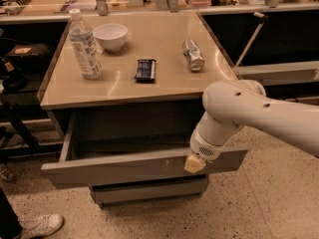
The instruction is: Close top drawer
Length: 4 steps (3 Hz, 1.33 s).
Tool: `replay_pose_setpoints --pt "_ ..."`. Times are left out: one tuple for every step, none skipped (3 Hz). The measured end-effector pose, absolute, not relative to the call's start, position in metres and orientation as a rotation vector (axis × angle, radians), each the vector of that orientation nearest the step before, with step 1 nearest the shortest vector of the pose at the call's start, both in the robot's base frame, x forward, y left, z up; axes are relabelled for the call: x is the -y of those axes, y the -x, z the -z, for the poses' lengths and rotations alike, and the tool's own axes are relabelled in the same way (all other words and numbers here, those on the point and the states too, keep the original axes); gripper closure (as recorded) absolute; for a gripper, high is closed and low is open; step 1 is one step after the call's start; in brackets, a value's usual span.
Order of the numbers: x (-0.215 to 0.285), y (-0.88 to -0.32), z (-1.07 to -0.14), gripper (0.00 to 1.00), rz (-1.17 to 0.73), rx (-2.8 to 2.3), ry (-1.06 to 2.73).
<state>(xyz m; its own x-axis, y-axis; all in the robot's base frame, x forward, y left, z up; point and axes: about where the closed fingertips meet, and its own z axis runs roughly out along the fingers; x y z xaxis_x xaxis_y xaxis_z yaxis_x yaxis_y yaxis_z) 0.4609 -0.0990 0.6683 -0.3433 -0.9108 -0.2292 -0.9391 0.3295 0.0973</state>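
Note:
The top drawer [119, 166] is a wide, shallow grey box pulled out from under the tan tabletop [164, 81], open and empty inside. Its long flat front panel has small white scuff marks. My gripper [194, 163] hangs from the white arm [254, 116] and rests against the right part of the front panel. Only a cream-coloured tip shows; the arm hides the rest. A narrower grey drawer front [149, 190] sits below it.
On the tabletop stand a water bottle [83, 46], a white bowl [110, 36], a dark snack packet [145, 69] and a lying can [193, 55]. A person's white shoe [42, 225] is at the lower left. Dark shelving [269, 39] stands to the right.

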Motion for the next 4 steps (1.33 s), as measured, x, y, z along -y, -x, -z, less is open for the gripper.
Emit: replay_pose_setpoints --pt "0.099 -0.4609 -0.6683 0.35 -0.321 -2.45 1.716" --pt "0.099 -0.4609 -0.6683 0.11 -0.321 -2.45 1.716" --pt "0.099 -0.4608 -0.6683 0.0 -0.321 -2.45 1.716" --pt "0.099 -0.4608 -0.6683 0.0 -0.321 -2.45 1.716"
